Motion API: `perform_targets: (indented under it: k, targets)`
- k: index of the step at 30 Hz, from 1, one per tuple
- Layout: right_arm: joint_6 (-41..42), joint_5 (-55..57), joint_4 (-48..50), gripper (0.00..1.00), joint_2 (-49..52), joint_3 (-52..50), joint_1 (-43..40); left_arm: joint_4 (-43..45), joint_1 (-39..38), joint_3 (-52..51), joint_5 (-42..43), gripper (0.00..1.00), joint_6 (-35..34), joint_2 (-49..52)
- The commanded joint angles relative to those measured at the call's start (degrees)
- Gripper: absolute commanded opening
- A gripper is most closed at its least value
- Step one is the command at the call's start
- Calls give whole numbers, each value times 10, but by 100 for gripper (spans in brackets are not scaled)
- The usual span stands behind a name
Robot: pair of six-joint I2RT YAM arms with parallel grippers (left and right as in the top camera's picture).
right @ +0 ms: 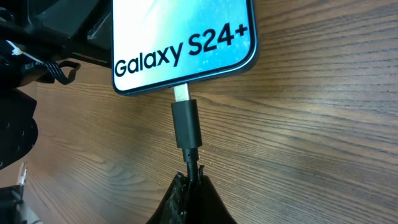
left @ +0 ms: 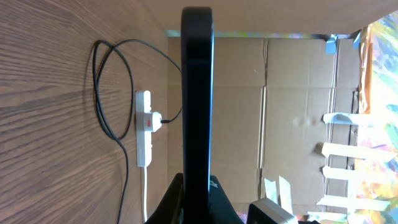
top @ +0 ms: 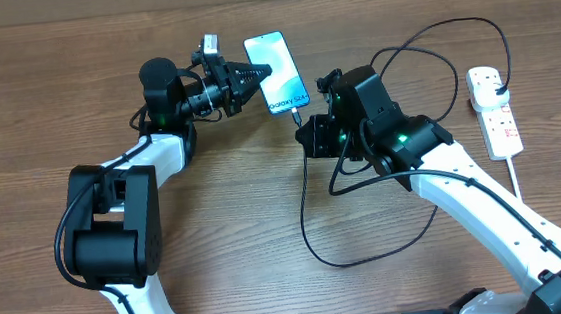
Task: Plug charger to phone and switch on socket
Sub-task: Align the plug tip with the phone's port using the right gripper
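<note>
The phone (top: 277, 72) is held above the table's back centre, its blue-white screen reading "Galaxy S24+" (right: 180, 43). My left gripper (top: 249, 79) is shut on the phone's left edge; the left wrist view shows the phone edge-on (left: 198, 93). My right gripper (top: 303, 123) is shut on the charger cable just behind its black connector (right: 186, 124). The connector's metal tip sits at the phone's port, with part of the metal still showing. The black cable (top: 310, 215) loops over the table to a plug in the white socket strip (top: 494, 108), also in the left wrist view (left: 144, 127).
The socket's thick white cord (top: 518, 173) runs toward the front right. Slack black cable loops lie at the back right (top: 432, 40). Cardboard boxes (left: 298, 112) stand beyond the table's far edge.
</note>
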Motion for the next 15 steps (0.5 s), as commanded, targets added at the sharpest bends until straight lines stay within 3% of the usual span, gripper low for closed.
perform_targets:
  k: [1,15]
  targets:
    - [3,5,7,4,2,-2,-4,7,1,17,9,4,22,-3]
    - [5,-1,4,4,5,-2,-4,7,1,17,7,5,22,-3]
